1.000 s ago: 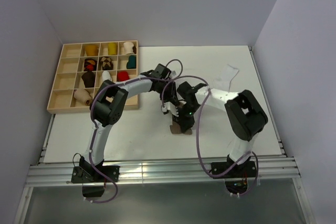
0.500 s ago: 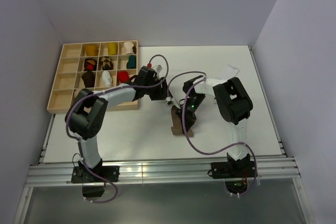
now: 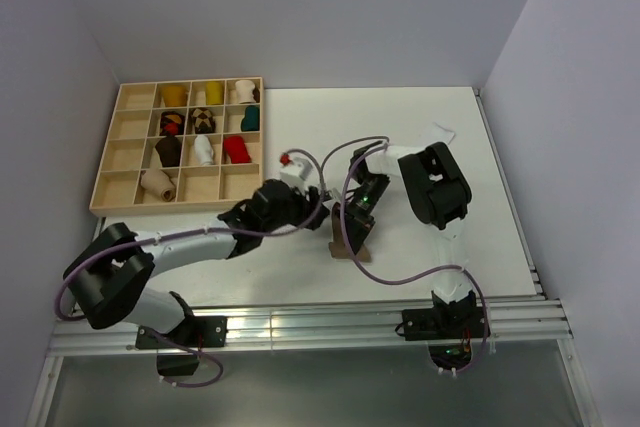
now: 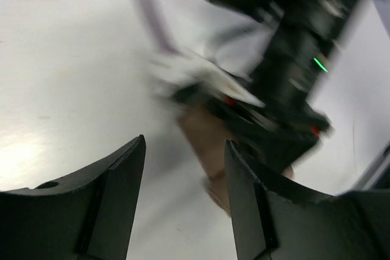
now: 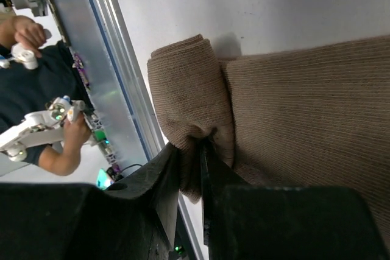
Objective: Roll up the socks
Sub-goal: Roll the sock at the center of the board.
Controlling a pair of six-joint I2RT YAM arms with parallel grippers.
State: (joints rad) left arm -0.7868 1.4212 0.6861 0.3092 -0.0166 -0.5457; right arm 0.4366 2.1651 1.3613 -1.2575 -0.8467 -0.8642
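A brown sock (image 3: 346,239) lies partly rolled near the table's middle. My right gripper (image 3: 353,217) is shut on a fold of it. The right wrist view shows the fingers (image 5: 164,175) pinching the rolled end, with the flat ribbed part (image 5: 298,108) beside it. My left gripper (image 3: 318,209) is open and empty just left of the sock. In the left wrist view its open jaws frame the blurred sock (image 4: 204,135) and the right gripper (image 4: 292,89). A pale cream sock (image 3: 443,131) lies at the back right, mostly hidden behind the right arm.
A wooden compartment tray (image 3: 103,199) stands at the back left and holds several rolled socks. Purple cables loop over both arms near the sock. The metal rail (image 3: 300,325) runs along the near table edge.
My left arm has swung back from the tray side and risen, so its open gripper now points at the sock from the left. The right gripper has kept its hold on the brown sock.
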